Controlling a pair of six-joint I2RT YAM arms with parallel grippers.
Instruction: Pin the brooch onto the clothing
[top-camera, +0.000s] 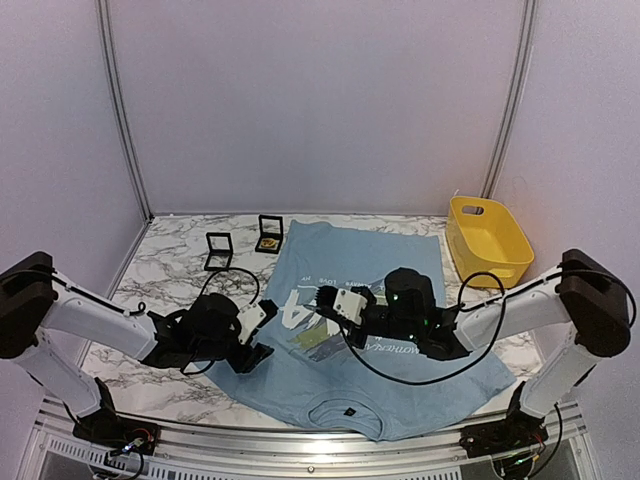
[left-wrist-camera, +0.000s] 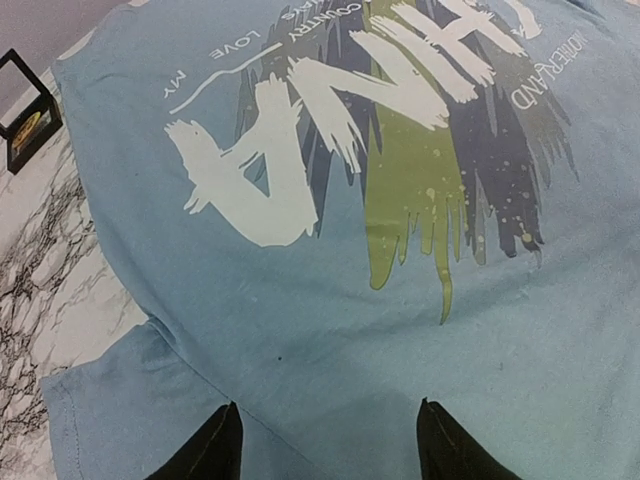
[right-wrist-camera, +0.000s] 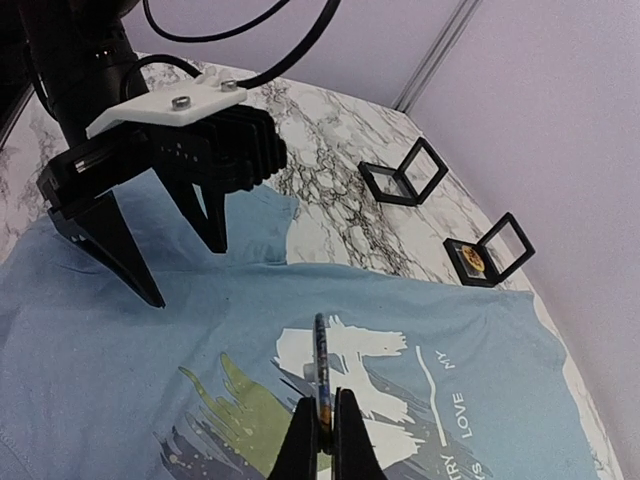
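Left gripper (top-camera: 256, 353) stands open, its two black fingers (left-wrist-camera: 212, 452) spread apart with nothing between them. They point down at the T-shirt (top-camera: 400, 385), near the seam where the sleeve meets the body. Whether the tips touch the cloth cannot be told.

Beyond this gripper, two small black display boxes sit on the marble table (top-camera: 165, 275), just off the shirt's left edge, lids raised. The left box (top-camera: 218, 250) looks empty; the right box (top-camera: 268, 234) holds a small gold piece.

The light blue T-shirt lies flat in the middle of the table, print up, with its collar toward the arms' bases and its hem toward the far wall. White brush-stroke lettering, small text lines and a yellow-green streak cross the chest.

Over that lettering, the right gripper (right-wrist-camera: 322, 425) is clamped tight on the brooch (right-wrist-camera: 320, 365), a thin flat piece seen edge-on and standing upright above the fingertips. It is held clear above the fabric, not touching it.

Farthest right, a yellow bin (top-camera: 488, 240) stands on the table near the shirt's far corner.
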